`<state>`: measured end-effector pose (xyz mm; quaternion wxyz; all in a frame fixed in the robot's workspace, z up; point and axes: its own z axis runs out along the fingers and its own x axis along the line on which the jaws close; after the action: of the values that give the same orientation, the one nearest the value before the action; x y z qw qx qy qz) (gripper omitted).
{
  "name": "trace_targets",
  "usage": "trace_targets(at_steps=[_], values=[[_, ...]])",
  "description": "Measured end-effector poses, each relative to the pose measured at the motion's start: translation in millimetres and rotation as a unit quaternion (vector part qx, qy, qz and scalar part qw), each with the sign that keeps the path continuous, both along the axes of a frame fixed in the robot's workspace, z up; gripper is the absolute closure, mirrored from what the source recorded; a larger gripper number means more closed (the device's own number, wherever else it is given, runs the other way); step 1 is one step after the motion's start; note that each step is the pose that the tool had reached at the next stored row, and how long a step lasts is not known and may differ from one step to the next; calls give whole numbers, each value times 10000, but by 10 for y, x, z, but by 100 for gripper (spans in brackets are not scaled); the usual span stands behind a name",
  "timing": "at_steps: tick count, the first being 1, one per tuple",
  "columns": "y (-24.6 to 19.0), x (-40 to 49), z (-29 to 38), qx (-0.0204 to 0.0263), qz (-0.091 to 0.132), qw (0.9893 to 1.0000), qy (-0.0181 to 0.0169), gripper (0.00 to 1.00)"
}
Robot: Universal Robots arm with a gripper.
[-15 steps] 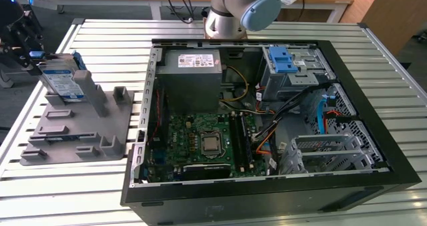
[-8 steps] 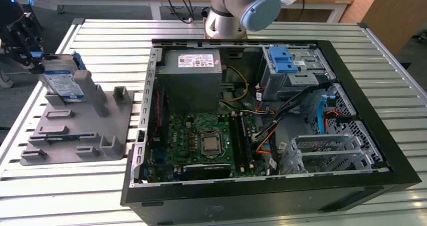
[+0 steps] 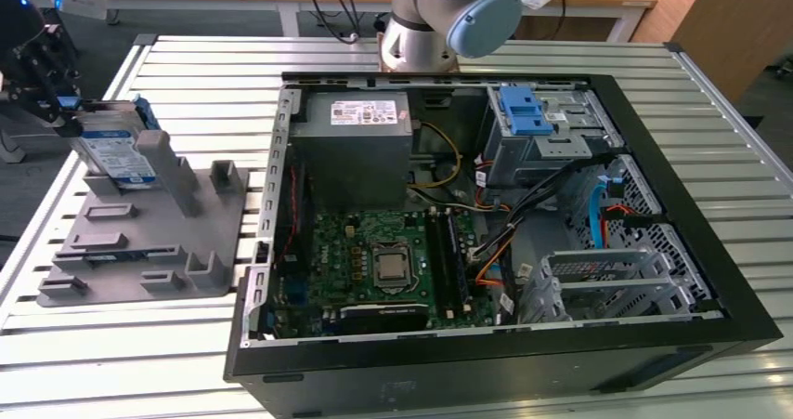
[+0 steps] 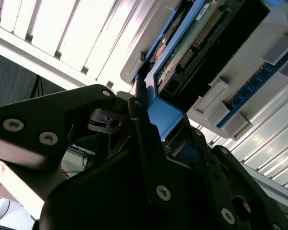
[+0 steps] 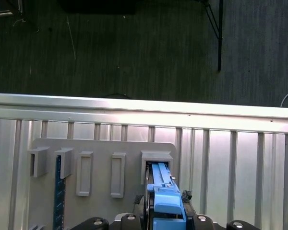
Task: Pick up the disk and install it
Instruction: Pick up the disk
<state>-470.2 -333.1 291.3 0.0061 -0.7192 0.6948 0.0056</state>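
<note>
Disk (image 3: 118,159): lower part hidden inside slot of grey holder (image 3: 149,252). Gripper (image 3: 65,108) above holder: body cropped by exterior view's left edge. Disk label too small to read.

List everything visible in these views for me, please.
Slatted metal table: one, silver, under everything.
Grey plastic slotted holder: one, grey, exterior view's left.
Silver rectangular hard disk in blue plastic rails: one, silver-blue, upright in holder.
Open black metal computer case: one, black, mid-table.
Grey metal power-supply box: one, grey, inside case.
Green circuit board: one, green, case floor.
Blue plastic latch: one, blue, atop metal drive cage.
Black gripper: one, black, shut on disk's blue end.
Robot arm: one, grey-blue, beside case.
</note>
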Motion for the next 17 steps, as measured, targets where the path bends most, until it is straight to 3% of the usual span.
trace_targets(at_steps=[4,5,13,17], values=[[0,0,0,0,0,10000,0,60],[0,0,-1,0,0,10000,0,54],[0,0,-17,0,0,10000,0,54],[0,0,-17,-1,0,10000,0,62]])
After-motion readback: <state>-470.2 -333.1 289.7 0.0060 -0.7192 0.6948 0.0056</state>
